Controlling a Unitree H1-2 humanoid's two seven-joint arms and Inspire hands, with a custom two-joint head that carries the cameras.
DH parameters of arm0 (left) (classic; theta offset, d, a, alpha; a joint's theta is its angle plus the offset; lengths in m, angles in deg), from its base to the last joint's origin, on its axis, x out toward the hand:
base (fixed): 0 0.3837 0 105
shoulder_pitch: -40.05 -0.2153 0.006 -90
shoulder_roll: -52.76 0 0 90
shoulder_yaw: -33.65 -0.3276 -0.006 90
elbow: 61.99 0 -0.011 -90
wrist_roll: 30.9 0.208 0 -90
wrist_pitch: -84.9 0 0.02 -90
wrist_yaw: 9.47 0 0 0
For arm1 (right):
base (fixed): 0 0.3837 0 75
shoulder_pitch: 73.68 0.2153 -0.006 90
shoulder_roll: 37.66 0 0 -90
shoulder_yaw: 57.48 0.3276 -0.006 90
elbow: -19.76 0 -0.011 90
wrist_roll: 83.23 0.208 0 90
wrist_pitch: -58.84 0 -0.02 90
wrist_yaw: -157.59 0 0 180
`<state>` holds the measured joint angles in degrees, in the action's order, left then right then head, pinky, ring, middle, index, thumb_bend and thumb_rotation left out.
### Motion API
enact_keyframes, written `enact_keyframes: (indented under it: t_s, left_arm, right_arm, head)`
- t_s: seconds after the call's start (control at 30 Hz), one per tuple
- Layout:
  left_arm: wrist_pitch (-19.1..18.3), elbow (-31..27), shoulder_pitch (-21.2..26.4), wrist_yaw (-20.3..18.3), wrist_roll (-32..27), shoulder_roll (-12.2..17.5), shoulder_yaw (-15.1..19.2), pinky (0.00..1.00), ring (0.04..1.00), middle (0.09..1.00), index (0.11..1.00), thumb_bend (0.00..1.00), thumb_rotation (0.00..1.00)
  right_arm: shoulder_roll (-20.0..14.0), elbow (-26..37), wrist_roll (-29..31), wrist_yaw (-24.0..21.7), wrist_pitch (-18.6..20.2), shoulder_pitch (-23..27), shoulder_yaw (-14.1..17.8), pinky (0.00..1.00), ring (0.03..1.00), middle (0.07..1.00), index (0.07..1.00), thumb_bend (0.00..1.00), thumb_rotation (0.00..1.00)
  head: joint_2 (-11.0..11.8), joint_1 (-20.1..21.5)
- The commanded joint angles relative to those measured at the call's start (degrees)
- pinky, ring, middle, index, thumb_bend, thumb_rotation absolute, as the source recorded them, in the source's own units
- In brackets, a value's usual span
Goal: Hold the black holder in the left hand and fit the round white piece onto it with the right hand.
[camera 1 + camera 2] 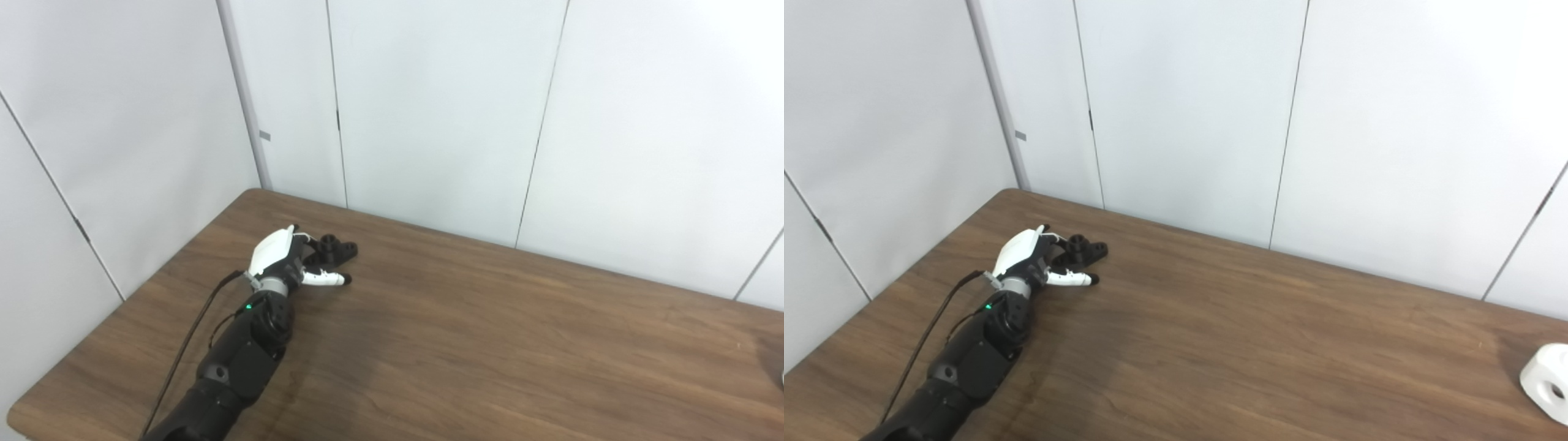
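Your left arm (239, 361) comes in bottom left; left hand (283, 260) lies on the table (490, 343), fingers at the black holder (334, 248) near the far-left corner, grip unclear. White piece (1546, 381) sits far right. Right hand not visible. No writing seen.

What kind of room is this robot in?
Probably a lab or test booth: plain white wall panels, one bare wooden table, and only a black holder and a white piece to practise with.
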<state>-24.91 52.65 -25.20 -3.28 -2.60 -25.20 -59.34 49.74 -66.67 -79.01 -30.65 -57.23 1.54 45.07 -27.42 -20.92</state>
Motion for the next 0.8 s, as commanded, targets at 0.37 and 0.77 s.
enact_keyframes:
  t_s: [0.37, 0.77]
  left_arm:
    - [4.36, 2.98, 0.0, 1.38, -0.37, -0.36, -1.36, 0.87, 0.976, 0.955, 0.482, 0.52, 0.04]
    - [5.44, 4.39, 0.2, 2.57, 0.72, 0.28, -2.84, 0.8, 0.948, 0.923, 0.478, 0.52, 0.03]
  right_arm:
    - [2.71, -2.71, 1.42, 0.28, -0.52, -3.52, -1.32, 0.75, 0.88, 0.91, 0.89, 0.88, 0.7]
    - [2.86, -2.05, 1.47, 0.37, -0.19, -3.66, -1.34, 0.8, 0.908, 0.934, 0.914, 0.89, 0.72]
  head:
    - [-0.24, 0.25]
    - [-0.54, 0.56]
